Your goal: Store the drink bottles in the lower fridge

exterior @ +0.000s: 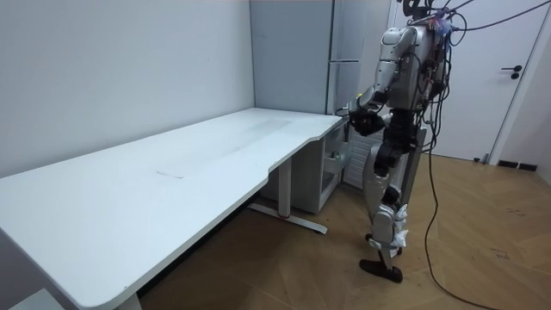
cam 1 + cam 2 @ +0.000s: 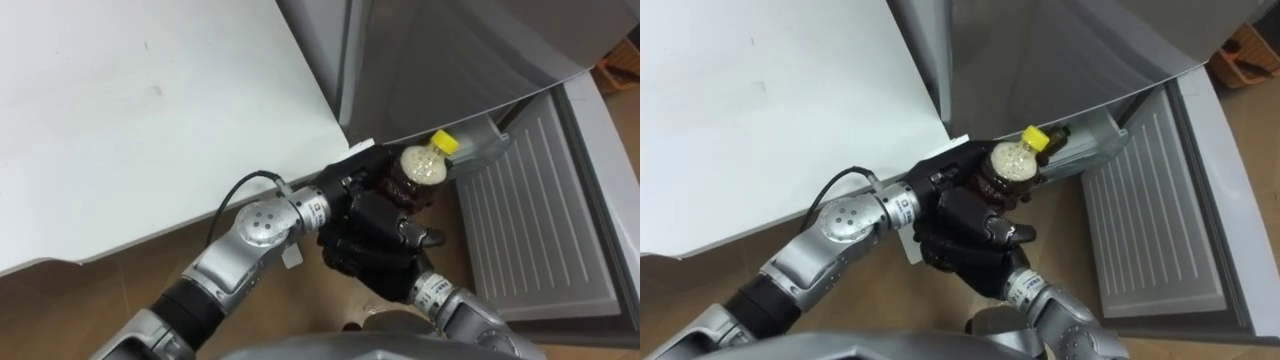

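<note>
Bottle (image 2: 418,172): dark drink, yellow cap (image 2: 444,143), tilted with the cap toward 2 o'clock, held in the air just off the desk (image 2: 130,120) corner. Left robot hand (image 2: 362,180) is at its 9 o'clock, fingers wrapped round the body. Right robot hand (image 2: 370,255) is at its 7 o'clock, pressed against the left; grip on the bottle cannot be told. Open lower fridge door (image 2: 530,220) at 4 o'clock, grey fridge (image 2: 450,50) at 12 o'clock.

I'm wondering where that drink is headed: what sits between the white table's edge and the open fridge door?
In the left eye view, the bottle, gripped by the left hand, above wooden floor.
</note>
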`<state>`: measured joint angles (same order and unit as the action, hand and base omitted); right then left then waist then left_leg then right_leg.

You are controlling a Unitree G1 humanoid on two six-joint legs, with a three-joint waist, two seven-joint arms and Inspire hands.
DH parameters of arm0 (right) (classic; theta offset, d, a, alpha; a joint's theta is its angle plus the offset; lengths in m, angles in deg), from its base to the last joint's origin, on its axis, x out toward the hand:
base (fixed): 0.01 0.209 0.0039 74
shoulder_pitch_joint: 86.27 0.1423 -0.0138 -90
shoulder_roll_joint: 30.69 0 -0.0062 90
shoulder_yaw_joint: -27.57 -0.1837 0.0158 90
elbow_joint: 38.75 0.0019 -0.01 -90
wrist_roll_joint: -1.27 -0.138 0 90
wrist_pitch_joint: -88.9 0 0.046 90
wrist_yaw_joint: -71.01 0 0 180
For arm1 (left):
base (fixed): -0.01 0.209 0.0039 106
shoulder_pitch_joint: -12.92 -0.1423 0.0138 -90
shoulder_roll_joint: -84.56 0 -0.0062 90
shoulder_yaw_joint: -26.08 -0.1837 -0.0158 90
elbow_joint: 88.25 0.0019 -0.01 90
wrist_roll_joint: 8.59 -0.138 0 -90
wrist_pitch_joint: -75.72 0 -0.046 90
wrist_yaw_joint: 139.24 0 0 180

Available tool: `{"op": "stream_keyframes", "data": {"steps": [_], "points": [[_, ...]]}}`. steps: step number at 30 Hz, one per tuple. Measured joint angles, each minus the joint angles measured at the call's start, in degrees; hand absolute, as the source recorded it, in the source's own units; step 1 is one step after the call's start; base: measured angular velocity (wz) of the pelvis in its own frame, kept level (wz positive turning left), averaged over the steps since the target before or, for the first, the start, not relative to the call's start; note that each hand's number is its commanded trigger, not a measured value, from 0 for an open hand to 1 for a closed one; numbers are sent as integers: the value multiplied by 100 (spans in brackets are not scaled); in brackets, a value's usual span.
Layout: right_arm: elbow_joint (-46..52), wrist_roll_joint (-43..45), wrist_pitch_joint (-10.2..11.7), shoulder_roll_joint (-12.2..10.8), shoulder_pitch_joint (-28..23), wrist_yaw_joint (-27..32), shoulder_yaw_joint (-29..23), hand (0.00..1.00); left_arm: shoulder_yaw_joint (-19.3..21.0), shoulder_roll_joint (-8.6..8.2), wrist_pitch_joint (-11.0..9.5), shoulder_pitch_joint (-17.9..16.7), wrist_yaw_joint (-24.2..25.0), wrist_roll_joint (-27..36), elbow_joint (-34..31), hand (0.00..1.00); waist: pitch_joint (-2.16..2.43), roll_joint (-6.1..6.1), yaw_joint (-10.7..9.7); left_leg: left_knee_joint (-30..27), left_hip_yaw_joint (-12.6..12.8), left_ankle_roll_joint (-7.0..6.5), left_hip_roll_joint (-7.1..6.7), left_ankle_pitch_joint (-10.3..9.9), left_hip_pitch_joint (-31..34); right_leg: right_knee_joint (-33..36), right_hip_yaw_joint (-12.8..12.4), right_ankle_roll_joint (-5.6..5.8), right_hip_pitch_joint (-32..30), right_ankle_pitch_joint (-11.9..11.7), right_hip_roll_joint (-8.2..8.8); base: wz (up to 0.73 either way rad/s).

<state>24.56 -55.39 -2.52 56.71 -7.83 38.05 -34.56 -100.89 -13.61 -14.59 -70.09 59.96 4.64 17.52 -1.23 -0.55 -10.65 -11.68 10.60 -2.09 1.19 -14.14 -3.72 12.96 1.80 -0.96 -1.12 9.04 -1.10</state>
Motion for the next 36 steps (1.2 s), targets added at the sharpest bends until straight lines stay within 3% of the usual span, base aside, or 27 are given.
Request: {"op": "stream_keyframes", "data": {"steps": [6, 12, 22, 31, 36], "points": [[-28, -1, -206, 9, -3, 56, -7, 100, 1, -13, -1, 0, 167, 3, 180, 0, -15, -25, 8, -4, 5, 0, -9, 0, -5, 12, 5, 1, 5, 1, 3, 0], [-357, 92, -292, -73, -33, 163, 12, 100, -33, -121, -4, 2, 190, -93, 662, 0, -25, -39, 6, -3, 19, 0, -5, 0, 10, 0, 4, 4, -12, 3, 1, 0], [-498, 78, -497, -71, -91, 163, 14, 100, -54, -123, -23, -2, 304, -409, 913, 0, -21, -8, 8, -8, 9, 0, -35, 0, 101, -17, 15, 3, -94, 2, 0, 0], [-492, 205, -511, -45, -73, 282, -4, 100, -10, -230, -327, 9, 336, -496, 1357, 0, -24, 63, 10, 8, 11, 0, -33, 0, -10, -33, 7, 2, 17, 2, -2, 0], [-505, 340, -704, -62, -9, 446, -21, 100, 68, -272, -477, -28, 216, -807, 1605, 0, -50, 2, 21, 13, -6, 0, -39, 0, -95, -25, 7, 4, 131, 3, -1, 1]]}}
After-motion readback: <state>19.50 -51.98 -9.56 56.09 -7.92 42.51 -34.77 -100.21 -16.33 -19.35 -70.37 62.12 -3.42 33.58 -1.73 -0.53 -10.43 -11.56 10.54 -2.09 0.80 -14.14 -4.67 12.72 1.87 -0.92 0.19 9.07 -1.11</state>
